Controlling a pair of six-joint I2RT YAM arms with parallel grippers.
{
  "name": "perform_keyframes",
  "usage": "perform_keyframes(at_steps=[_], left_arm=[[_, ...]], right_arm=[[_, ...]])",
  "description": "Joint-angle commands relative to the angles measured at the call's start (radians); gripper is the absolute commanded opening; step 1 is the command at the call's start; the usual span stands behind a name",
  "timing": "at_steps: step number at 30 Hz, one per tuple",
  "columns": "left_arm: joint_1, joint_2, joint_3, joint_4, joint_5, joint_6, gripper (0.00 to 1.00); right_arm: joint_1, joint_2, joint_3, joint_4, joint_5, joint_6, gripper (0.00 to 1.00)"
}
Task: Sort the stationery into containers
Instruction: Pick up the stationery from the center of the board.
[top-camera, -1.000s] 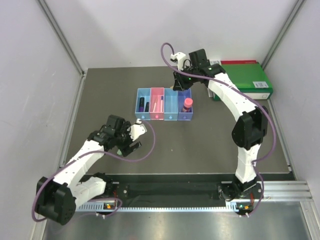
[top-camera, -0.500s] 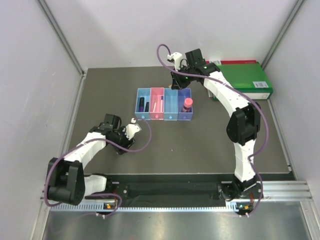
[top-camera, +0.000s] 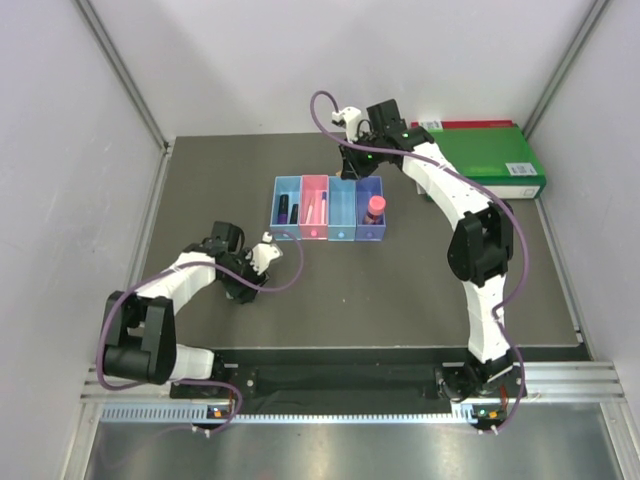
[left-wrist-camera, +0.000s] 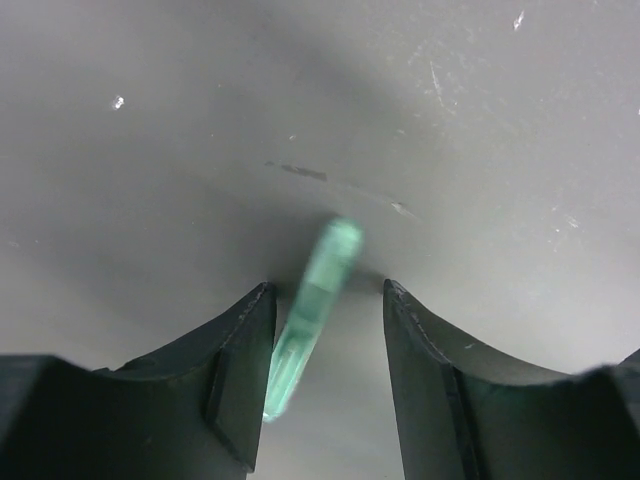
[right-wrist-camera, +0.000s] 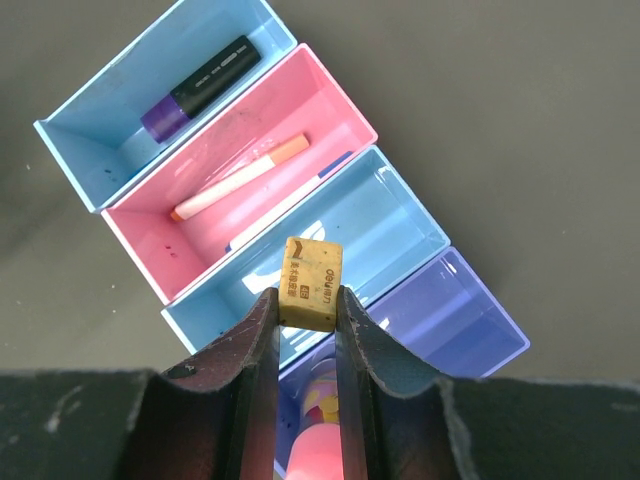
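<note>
A green translucent pen (left-wrist-camera: 315, 300) lies on the table between the fingers of my left gripper (left-wrist-camera: 325, 305), which is open around it; the pen lies close to the left finger. In the top view the left gripper (top-camera: 240, 285) is low over the table, left of the containers (top-camera: 343, 232). My right gripper (right-wrist-camera: 307, 305) is shut on a tan eraser (right-wrist-camera: 310, 283) and holds it above the third, light blue box (right-wrist-camera: 395, 225). The first box holds a purple-black marker (right-wrist-camera: 200, 88). The pink box holds a white pen (right-wrist-camera: 240, 178). The purple-blue box (right-wrist-camera: 460, 325) holds a pink-capped bottle (top-camera: 374, 208).
A large green binder (top-camera: 495, 160) lies at the back right, just behind the right arm. The right gripper (top-camera: 353, 170) hovers at the far end of the box row. White walls enclose the table on three sides.
My left arm has pulled back to the left and lowered its gripper onto the table around the green pen. My right gripper has shifted slightly left with the eraser.
</note>
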Motion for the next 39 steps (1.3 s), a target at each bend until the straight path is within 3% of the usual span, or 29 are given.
perform_keyframes(at_steps=[1,4,11,19,26,30,37,39], left_arm=[[0.006,0.036,0.035,-0.004,-0.006,0.004,0.50],[0.004,0.050,0.038,-0.010,-0.011,0.009,0.43],[0.006,0.069,0.043,-0.021,-0.022,0.029,0.00],[0.006,0.057,0.113,-0.049,-0.005,0.000,0.00],[0.004,-0.003,0.332,-0.072,0.064,-0.095,0.00],[0.004,-0.013,0.430,-0.070,0.110,-0.121,0.00],[0.003,-0.050,0.495,-0.013,0.196,-0.166,0.00],[0.000,-0.056,0.497,0.002,0.205,-0.169,0.00]], right_arm=[[0.007,0.009,0.062,0.044,-0.016,-0.005,0.00],[0.007,0.015,0.065,0.044,-0.014,-0.007,0.00],[0.010,0.013,0.048,0.039,-0.013,-0.008,0.00],[0.026,0.010,-0.016,0.030,-0.008,-0.008,0.00],[0.033,0.029,-0.062,0.016,0.007,-0.027,0.01],[0.050,0.053,-0.073,0.010,0.023,-0.041,0.16],[0.078,0.075,-0.062,0.008,0.052,-0.059,0.22],[0.082,0.067,-0.059,0.010,0.059,-0.061,0.30]])
